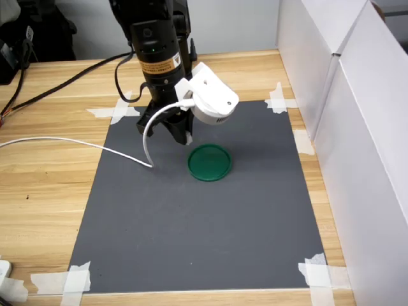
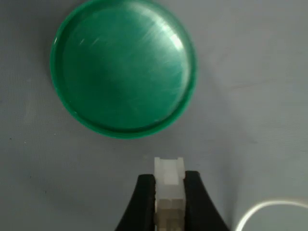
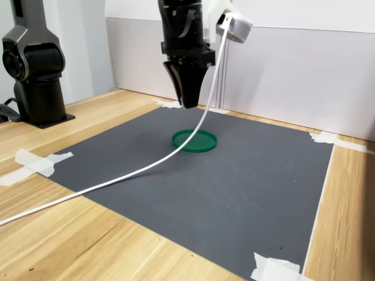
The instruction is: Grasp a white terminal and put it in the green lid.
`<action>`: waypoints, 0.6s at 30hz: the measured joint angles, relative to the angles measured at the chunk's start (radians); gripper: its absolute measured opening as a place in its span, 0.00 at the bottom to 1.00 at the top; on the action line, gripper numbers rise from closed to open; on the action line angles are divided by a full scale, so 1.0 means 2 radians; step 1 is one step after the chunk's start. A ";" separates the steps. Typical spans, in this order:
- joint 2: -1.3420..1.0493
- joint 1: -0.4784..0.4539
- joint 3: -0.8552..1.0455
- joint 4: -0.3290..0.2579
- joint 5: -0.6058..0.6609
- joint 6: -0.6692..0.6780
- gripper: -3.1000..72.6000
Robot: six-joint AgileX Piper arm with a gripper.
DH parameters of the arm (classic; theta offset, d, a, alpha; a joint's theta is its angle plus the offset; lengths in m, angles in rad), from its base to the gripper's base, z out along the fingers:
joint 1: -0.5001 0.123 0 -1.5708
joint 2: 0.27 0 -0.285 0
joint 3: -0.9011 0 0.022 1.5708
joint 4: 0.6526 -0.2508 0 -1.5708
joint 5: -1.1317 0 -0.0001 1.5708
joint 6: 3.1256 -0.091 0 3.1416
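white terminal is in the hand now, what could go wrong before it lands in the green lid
1. In the wrist view the hand pinches the white terminal beside the green lid, not over it; opening now would likely drop it on the grey mat.
2. The lid is shallow, so a drop from the height seen in the second exterior view could bounce out.
3. The white cable trails near the lid and might nudge it.

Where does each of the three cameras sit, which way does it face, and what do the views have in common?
First exterior view: high, facing the arm, looking down at the gray mat and the green lid; it shows the arm and its white camera housing.
Second exterior view: raised above the table at the mat's side, looking down at a slant; it shows the gripper above the green lid.
Wrist view: on the arm, looking down past the fingertips, which clamp the white terminal.
All views share the lid and the mat.
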 joint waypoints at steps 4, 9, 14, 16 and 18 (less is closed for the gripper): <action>0.000 0.026 0.025 0.003 -0.028 0.000 0.16; 0.002 0.062 0.030 0.005 -0.038 -0.014 0.16; 0.019 0.066 0.030 0.027 -0.043 -0.042 0.16; 0.027 0.066 0.030 0.038 -0.053 -0.048 0.16; 0.034 0.066 0.030 0.043 -0.067 -0.051 0.16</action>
